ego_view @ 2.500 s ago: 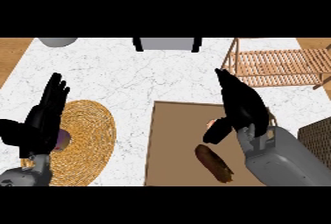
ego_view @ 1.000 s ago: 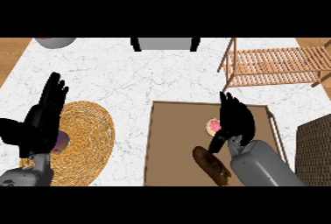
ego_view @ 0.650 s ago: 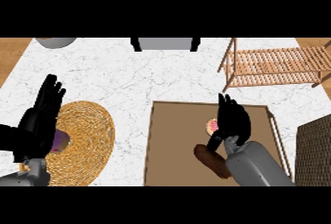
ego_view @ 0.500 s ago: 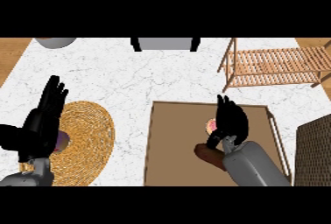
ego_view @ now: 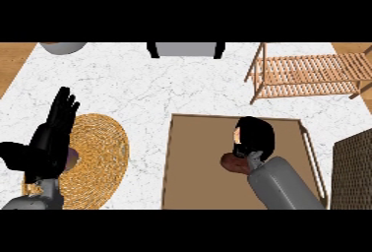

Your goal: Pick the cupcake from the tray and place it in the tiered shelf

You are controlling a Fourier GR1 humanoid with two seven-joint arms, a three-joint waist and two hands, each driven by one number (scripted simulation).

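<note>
Since half a second ago the right hand (ego_view: 254, 137) has curled in on itself over the middle of the tray (ego_view: 186, 162), its fingers no longer straight up but bent down and bunched. They are closed over the spot where the cupcake's pink top showed before; a thin pale-pink edge of the cupcake (ego_view: 236, 139) peeks out at the hand's left side, so the fingers appear wrapped round it, with the cupcake over the tray's brown floor. Just near and left of the wrist lies a brown rounded pastry (ego_view: 233, 163), touching the grey forearm's edge. The forearm runs from the hand toward the near right.

At the left, the left hand (ego_view: 49, 142) rests open with straight fingers pointing far, above the woven mat (ego_view: 98, 157), holding nothing; a small dark purplish item beside its palm is too hidden to name.

The wooden tiered shelf (ego_view: 309, 74) stands at the far right of the marble counter (ego_view: 160, 88), just beyond the tray's far edge. A dark woven basket (ego_view: 355, 172) sits at the right edge, just beside the tray.
</note>
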